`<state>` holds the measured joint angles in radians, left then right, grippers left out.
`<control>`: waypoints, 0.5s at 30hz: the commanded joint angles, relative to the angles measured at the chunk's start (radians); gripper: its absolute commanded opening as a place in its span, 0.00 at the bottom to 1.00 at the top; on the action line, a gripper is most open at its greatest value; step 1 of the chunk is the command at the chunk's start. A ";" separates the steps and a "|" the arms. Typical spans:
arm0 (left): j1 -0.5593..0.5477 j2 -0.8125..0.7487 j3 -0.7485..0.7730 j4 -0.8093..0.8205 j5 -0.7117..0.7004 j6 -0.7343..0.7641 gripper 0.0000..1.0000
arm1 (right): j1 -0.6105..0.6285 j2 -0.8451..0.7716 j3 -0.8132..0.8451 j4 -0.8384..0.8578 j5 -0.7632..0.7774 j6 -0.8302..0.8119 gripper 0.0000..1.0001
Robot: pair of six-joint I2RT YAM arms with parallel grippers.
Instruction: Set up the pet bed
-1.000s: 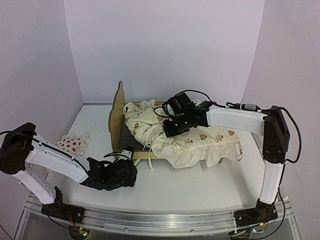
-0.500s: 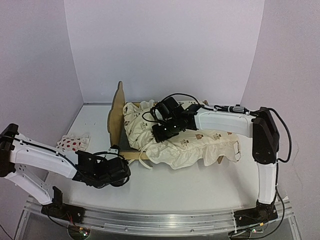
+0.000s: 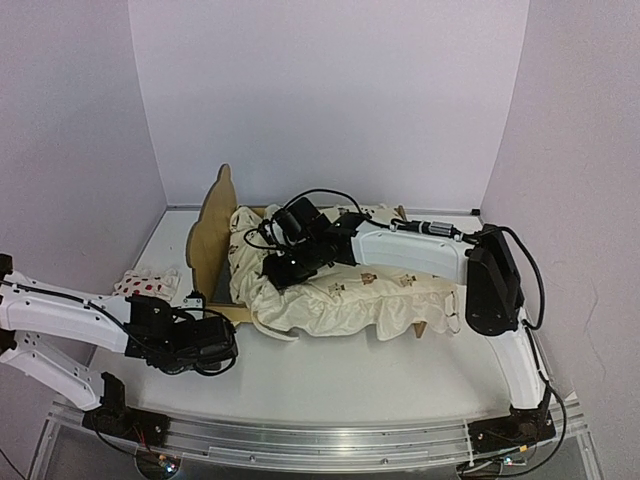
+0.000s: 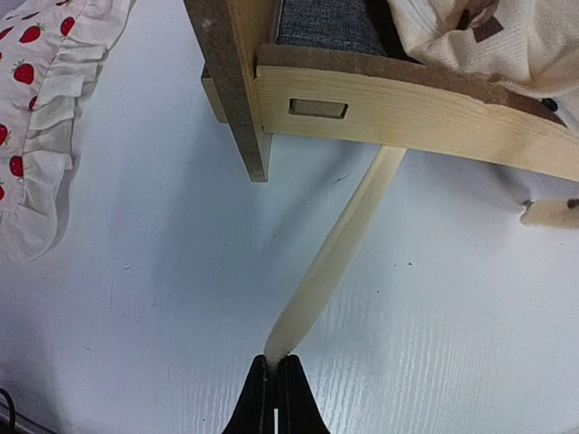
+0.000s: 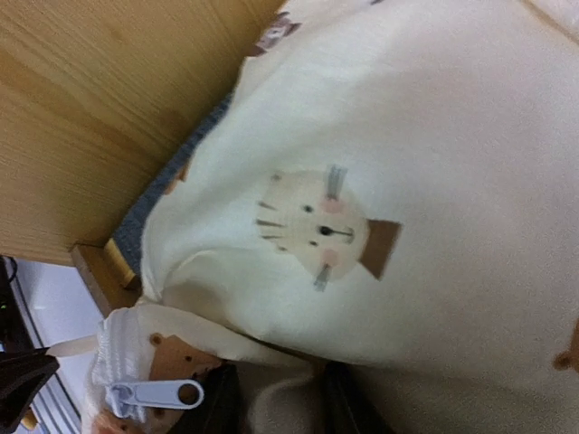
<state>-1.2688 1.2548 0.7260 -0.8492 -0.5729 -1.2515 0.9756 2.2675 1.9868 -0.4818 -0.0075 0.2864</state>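
Note:
The pet bed [image 3: 208,238], light plywood with an ear-shaped headboard, stands at the table's middle. Its side rail [image 4: 407,108] and dark grey base [image 4: 326,27] show in the left wrist view. A cream ruffled cushion [image 3: 345,295] printed with bear faces lies bunched over it. My left gripper [image 3: 218,322] is just in front of the headboard corner, shut [image 4: 276,366] on the end of a cream tie strap [image 4: 339,244] that runs under the rail. My right gripper [image 3: 283,265] is on the cushion near the headboard, opening [image 5: 276,407] on a fold of cushion fabric [image 5: 362,163].
A small white pillow with red strawberries [image 3: 148,285] lies on the table left of the bed and shows in the left wrist view [image 4: 36,117]. A white zipper pull [image 5: 149,396] hangs at the cushion's edge. Purple walls close in on three sides.
The bed and cushion have slid left. My right gripper moved left along the cushion toward the headboard. My left gripper drew back left and nearer with the strap.

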 commanded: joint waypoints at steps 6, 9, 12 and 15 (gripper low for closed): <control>-0.005 -0.046 -0.025 -0.122 0.006 -0.117 0.00 | 0.021 -0.026 0.101 0.034 -0.303 0.060 0.56; -0.005 -0.064 -0.042 -0.121 0.005 -0.127 0.00 | 0.020 -0.081 0.052 0.076 -0.313 0.052 0.66; -0.005 -0.069 -0.050 -0.113 0.006 -0.125 0.00 | 0.020 -0.110 0.047 0.081 -0.244 0.021 0.72; -0.005 -0.071 -0.057 -0.098 0.008 -0.115 0.00 | 0.020 -0.102 0.054 0.074 -0.152 -0.033 0.76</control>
<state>-1.2690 1.2038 0.6853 -0.9081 -0.5694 -1.3457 0.9901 2.2399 2.0319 -0.4530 -0.2429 0.3176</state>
